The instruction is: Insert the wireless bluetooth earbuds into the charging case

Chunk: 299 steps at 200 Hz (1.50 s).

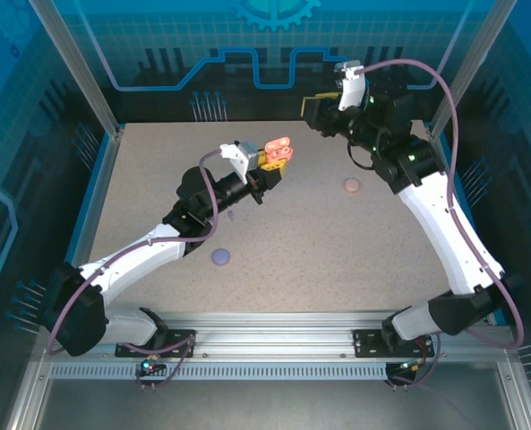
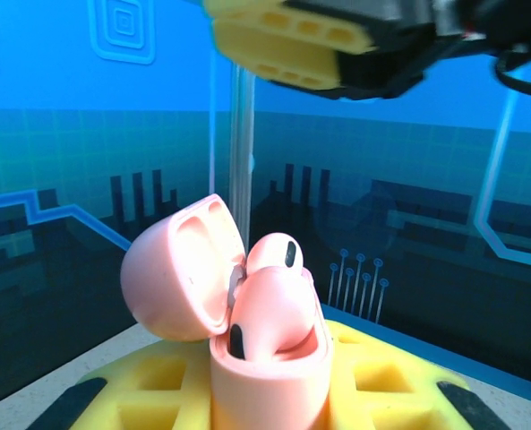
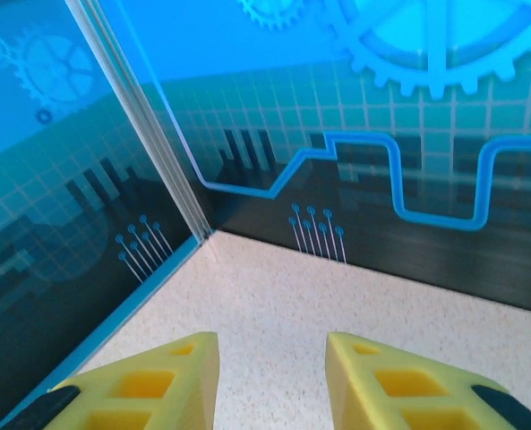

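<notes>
My left gripper [image 1: 277,154] is raised above the table's middle and shut on an open pink charging case [image 2: 267,381]. The case's lid [image 2: 177,269] is swung back to the left. Two pink earbuds sit in the case: the nearer one [image 2: 274,309] leans with its head above the rim, and the farther one [image 2: 278,253] pokes up behind it. My right gripper [image 1: 313,111] hovers close behind the case, high at the back. Its yellow fingers [image 3: 153,381] stand open over bare table with nothing between them, and one finger [image 2: 292,40] crosses the top of the left wrist view.
A lavender case [image 1: 220,256] lies shut on the table near the left arm. A pinkish-tan case [image 1: 352,185] lies right of centre, under the right arm. Glass walls with metal posts [image 3: 140,116] enclose the table [image 1: 319,260].
</notes>
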Each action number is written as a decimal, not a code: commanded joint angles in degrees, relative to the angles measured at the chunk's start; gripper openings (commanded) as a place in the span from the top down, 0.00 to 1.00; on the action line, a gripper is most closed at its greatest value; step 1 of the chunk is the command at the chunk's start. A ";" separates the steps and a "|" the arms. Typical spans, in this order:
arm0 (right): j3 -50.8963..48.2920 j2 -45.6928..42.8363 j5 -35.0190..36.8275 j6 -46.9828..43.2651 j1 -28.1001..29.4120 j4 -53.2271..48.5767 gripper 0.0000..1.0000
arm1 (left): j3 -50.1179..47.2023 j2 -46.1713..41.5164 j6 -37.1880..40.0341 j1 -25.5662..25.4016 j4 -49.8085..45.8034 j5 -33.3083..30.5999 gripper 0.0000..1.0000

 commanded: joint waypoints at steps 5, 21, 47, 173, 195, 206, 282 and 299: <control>7.00 4.80 -2.99 0.29 -1.18 -12.61 0.67 | 1.14 0.91 0.64 -0.48 -1.57 5.07 1.00; 11.04 8.32 -4.91 -0.11 -1.26 -16.74 0.72 | 1.24 1.25 0.99 -0.55 -2.55 6.12 1.00; 14.68 12.80 -7.61 -0.38 -1.26 -21.17 0.84 | 1.49 2.01 0.78 -0.57 -3.00 7.32 1.00; 10.61 16.46 -11.36 -2.14 2.64 -25.61 0.95 | 3.69 6.27 1.78 -0.51 -2.65 5.52 1.00; 8.07 14.06 -11.71 -2.05 3.02 -25.31 0.96 | 3.78 6.79 1.96 -0.48 -2.64 4.64 1.00; 6.71 12.81 -11.99 -1.96 3.07 -25.39 0.97 | 3.78 6.88 1.87 -0.44 -2.47 3.95 1.00; -3.54 2.53 -5.68 4.37 2.27 -19.70 0.95 | 3.61 7.28 1.57 -0.44 -1.72 2.05 1.00; -6.41 -0.47 -1.19 9.07 -0.38 -15.96 0.91 | 3.31 7.29 0.71 -0.39 -2.51 1.14 1.00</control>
